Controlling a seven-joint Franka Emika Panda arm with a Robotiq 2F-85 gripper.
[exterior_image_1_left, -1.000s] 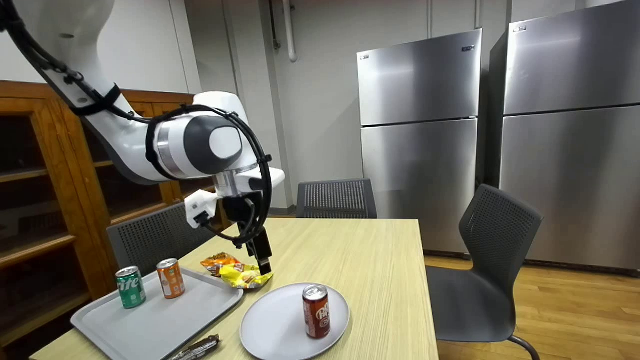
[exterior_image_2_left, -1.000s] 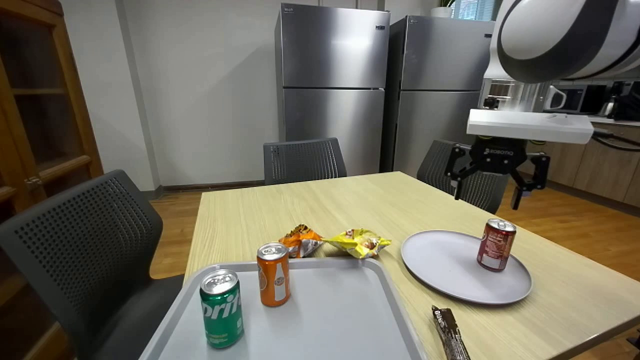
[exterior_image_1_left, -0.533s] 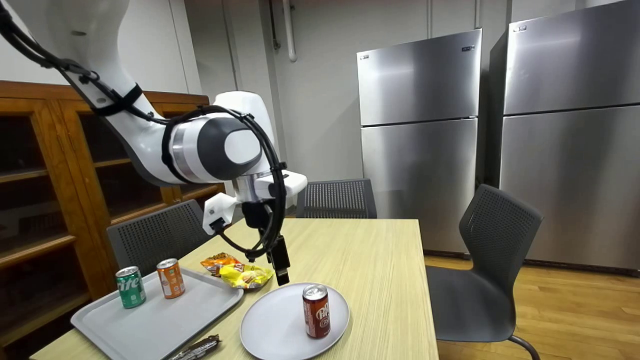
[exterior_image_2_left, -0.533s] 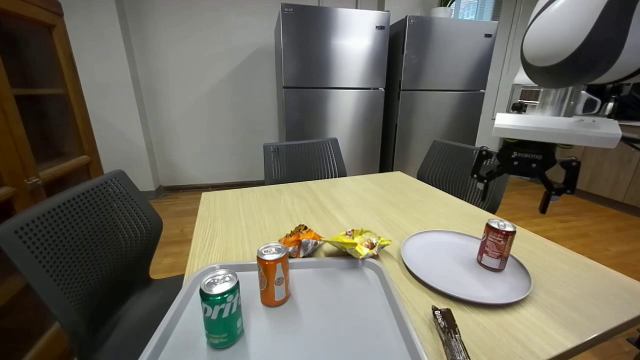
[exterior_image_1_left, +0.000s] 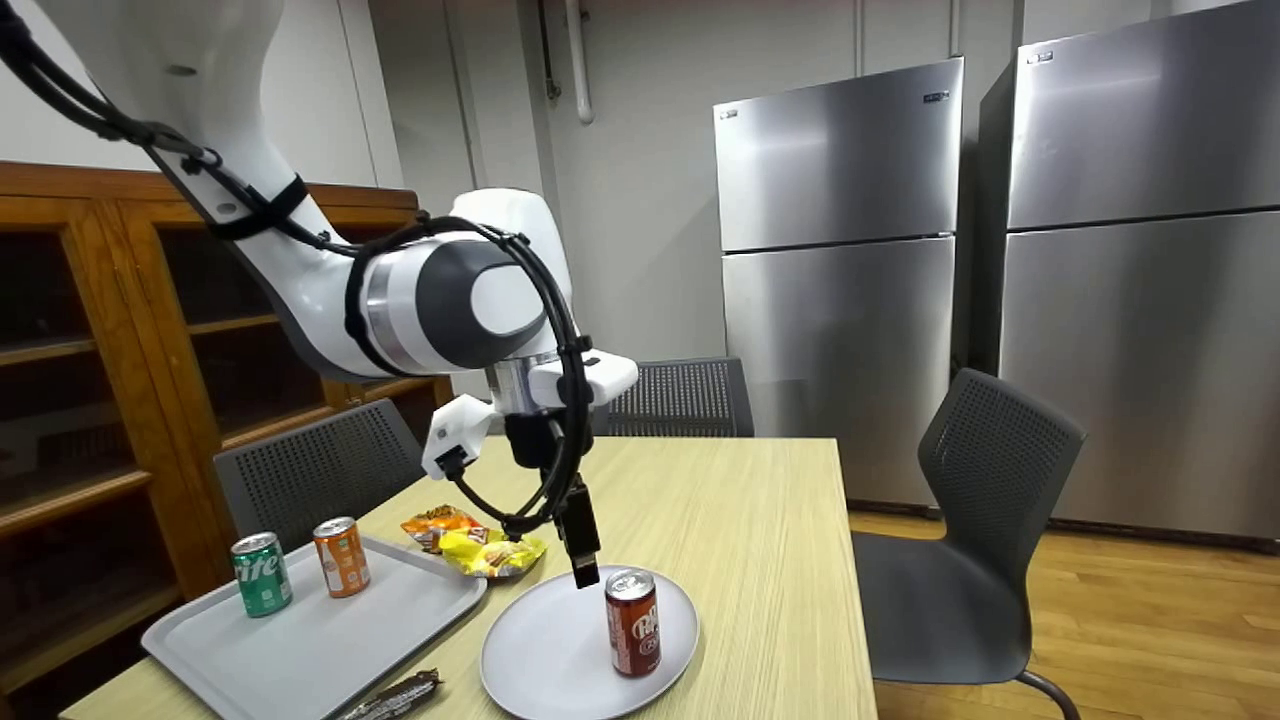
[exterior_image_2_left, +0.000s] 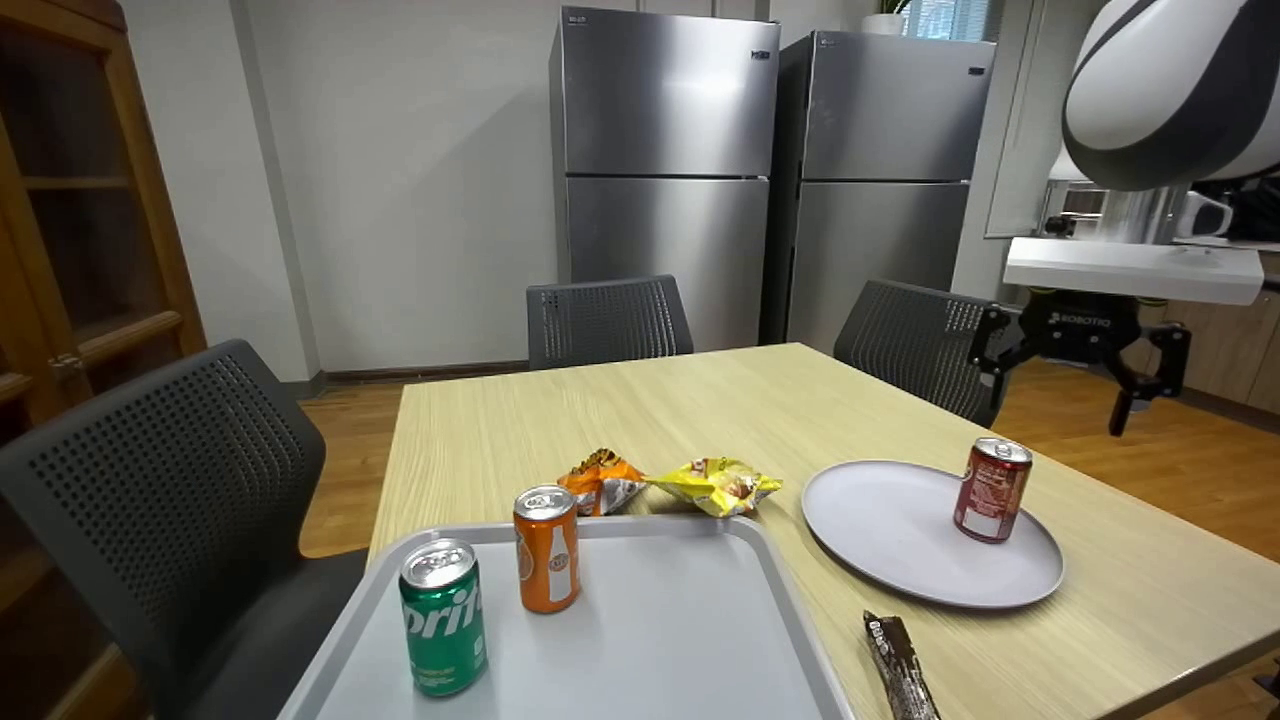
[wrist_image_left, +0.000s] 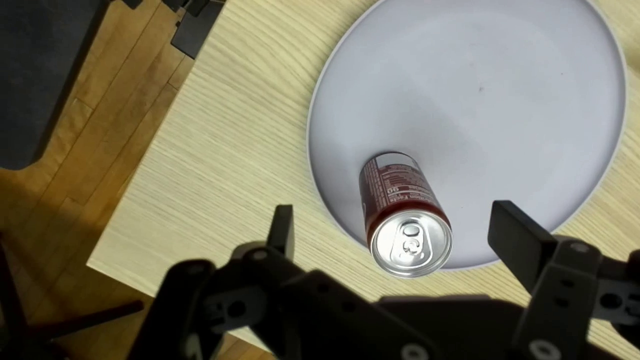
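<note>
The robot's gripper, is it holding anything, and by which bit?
Nothing is held: the gripper hangs open, and the dark red can stands on the plate, clear of both fingers.

Fingers (exterior_image_1_left: 578, 528) hang near 1 red can (exterior_image_1_left: 633, 632) on a plate (exterior_image_1_left: 548, 645).

Tall stainless-steel refrigerators (exterior_image_1_left: 840, 330) are faced across the pale wood-grained table (exterior_image_1_left: 740, 530), from above, in both exterior views; the rimmed grey plastic tray (exterior_image_2_left: 670, 620) is shown closer in an exterior view. The dark-red metal can (wrist_image_left: 404, 210) (shared by all views) is seen close from above in the wrist view.
</note>
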